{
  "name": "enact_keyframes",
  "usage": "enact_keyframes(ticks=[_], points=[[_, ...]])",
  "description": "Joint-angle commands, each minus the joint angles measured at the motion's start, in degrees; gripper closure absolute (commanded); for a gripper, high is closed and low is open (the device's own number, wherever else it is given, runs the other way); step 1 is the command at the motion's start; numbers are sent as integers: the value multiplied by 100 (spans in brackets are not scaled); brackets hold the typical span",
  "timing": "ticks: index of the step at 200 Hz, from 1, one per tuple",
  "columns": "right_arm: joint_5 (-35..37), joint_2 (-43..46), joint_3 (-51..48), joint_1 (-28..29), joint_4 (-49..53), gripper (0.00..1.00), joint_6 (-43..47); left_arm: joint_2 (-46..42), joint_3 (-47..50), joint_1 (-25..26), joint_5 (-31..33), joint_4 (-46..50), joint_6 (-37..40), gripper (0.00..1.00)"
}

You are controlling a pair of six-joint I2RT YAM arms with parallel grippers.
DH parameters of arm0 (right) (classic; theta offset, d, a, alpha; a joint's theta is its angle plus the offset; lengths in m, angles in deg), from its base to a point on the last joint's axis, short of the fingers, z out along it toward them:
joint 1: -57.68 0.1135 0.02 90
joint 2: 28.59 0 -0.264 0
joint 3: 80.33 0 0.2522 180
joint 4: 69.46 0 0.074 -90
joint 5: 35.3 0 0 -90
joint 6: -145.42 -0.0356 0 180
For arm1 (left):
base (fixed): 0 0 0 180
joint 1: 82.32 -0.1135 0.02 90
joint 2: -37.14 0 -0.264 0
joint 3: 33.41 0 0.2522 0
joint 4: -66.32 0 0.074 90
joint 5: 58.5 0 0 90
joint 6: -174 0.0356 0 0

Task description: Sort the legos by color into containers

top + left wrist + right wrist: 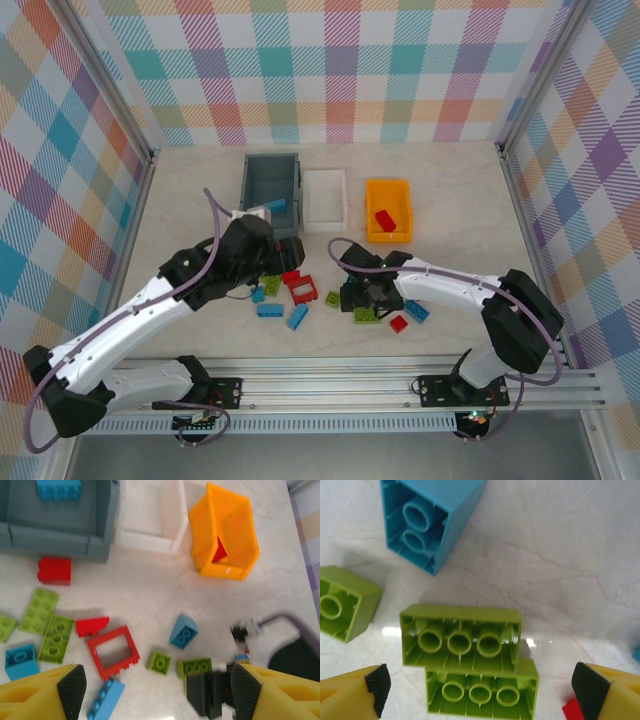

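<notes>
Left gripper (pixel 157 690): released, jaws wide, nothing between them; it hangs over the loose bricks in front of the grey-blue bin.
Grey-blue bin (pixel 245 185): leftmost of the row; holds one light blue brick (pixel 276 205); the left wrist hides its near end.
White bin (pixel 305 200): just beside it.
Loose legos (pixel 270 310): red, blue and lime, scattered on the table (pixel 180 200) between the arms.
Right gripper (pixel 480 685): released, fingers clear of two lime bricks (pixel 470 665) lying undersides up.
Orange-yellow bin (pixel 370 210): rightmost; holds one red brick (pixel 385 220).
</notes>
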Motion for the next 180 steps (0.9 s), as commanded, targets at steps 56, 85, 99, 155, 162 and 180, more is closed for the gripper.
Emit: enact_keyframes(ticks=[56,85,99,155,162,180], points=[[-178,-657,331,-51,-164,12,147,-831,513,213,-15,-3,-341,22],[-78,-806,342,-51,-230,22,135,-838,488,220,-52,-14,-269,22],[7,-819,366,-52,-235,27,130,-854,479,220,-55,-12,-259,22],[689,-305,738,184,252,39,315,-1082,521,230,101,67,-296,22],[809,-247,916,236,375,39,402,-1151,533,229,162,84,-316,22],[954,-249,1418,258,474,39,825,-1333,572,229,331,72,-332,22]])
